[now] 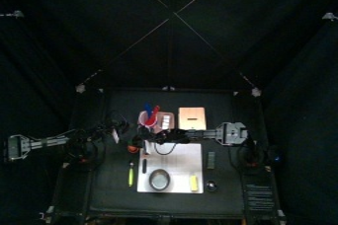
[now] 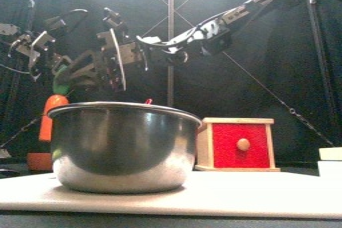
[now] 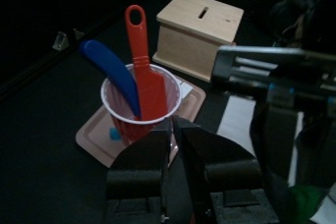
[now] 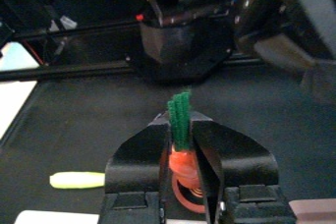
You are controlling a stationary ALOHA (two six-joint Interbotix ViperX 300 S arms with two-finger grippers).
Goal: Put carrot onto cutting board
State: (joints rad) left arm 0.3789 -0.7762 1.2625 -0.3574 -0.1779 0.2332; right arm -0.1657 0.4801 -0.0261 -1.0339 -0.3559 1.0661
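Black curtained pen, small black table [image 1: 113,185].

Top view: large flat white rectangular cutting board [image 1: 185,160] at table centre, metal pot [image 1: 160,180] on it; only the right arm reaches over its far edge.

Front view: steel pot large on the board, red-fronted wooden box [image 2: 239,143] behind.

Left wrist view: left gripper [image 3: 176,140] pressed together, empty, near a cup with red and blue utensils [image 3: 141,108].

Right wrist view: right gripper [image 4: 186,159] pinches the small orange carrot [image 4: 184,161] with green top between 2 jaws, above the table; a yellow piece [image 4: 78,180] lies nearby.
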